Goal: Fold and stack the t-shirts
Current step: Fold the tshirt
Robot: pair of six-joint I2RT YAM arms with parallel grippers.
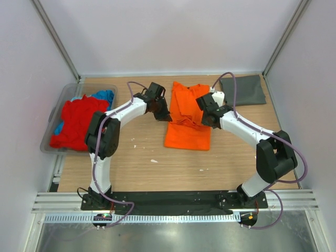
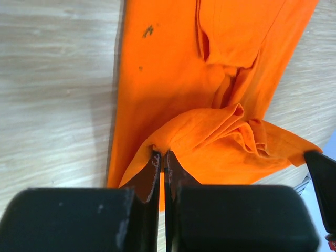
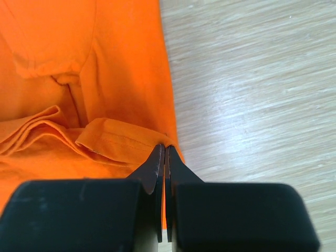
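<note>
Left pincer and right pincer each clamp a side edge of the orange t-shirt — it lies on the surface between them, long axis crossing their line, both equally near.

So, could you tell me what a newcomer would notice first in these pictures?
The orange shirt lies in the middle, with the left gripper and right gripper each shut on an edge of it. A red shirt sits in the tub at the left; a grey shirt lies flat at the far right.
</note>
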